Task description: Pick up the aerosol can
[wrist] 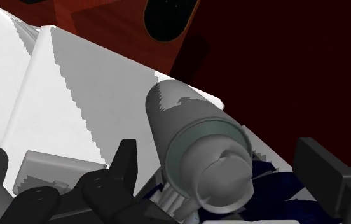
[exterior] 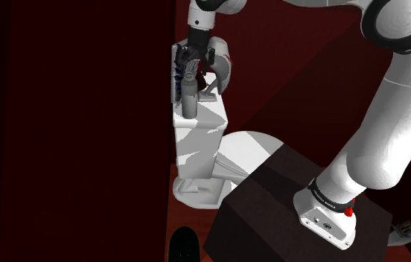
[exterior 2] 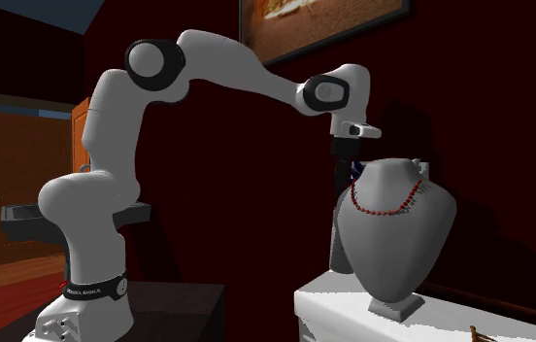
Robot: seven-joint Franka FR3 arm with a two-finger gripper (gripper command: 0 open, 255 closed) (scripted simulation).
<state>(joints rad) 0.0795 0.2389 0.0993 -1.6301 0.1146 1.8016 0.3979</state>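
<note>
Gripper point(exterior: 197, 63) hangs wide open astride the upright grey aerosol can point(exterior: 189, 99) near the toilet tank lid point(exterior: 213, 113)'s corner.

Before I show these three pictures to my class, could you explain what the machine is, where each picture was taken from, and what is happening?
This is a white robot arm standing on a dark box. One picture looks down from beside the box, one looks from the side, and one comes from a camera on the arm's hand. The end effector, two black fingers, hangs over a grey spray can standing upright on a white toilet tank. Beside the can is a grey necklace stand with red beads. The fingers are open on either side of the can, so nothing is held.
</note>
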